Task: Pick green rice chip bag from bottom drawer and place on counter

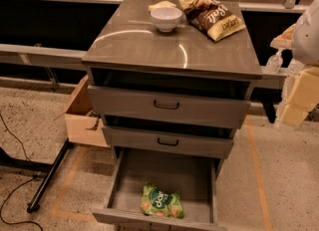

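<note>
Green rice chip bag (162, 201) lies flat in the bottom drawer (164, 168), logo side up. It sits lower centre of frame, close to the drawer's front wall and slightly left of the middle. Its long axis runs left-right across the frame, roughly parallel to the drawer front, with the right end dipping a little lower. Which end is the bag's top can't be told. The drawer is pulled fully open, with a plain grey floor.

Above it are the middle drawer (168, 144) and the top drawer (167, 108). Each has a black handle and each is pulled out a little.

Counter (144, 43) is at upper centre, glossy. On it are a white bowl (166, 18) at the back and a brown and yellow chip bag (213, 16) just right of the bowl, lying at an angle.

Gripper (298, 100) is at the right edge of frame, mid height, beside the cabinet and well apart from the bag, holding nothing visible. Jaw state: open.

A cardboard box (82, 118) sits on the floor left of the cabinet.
</note>
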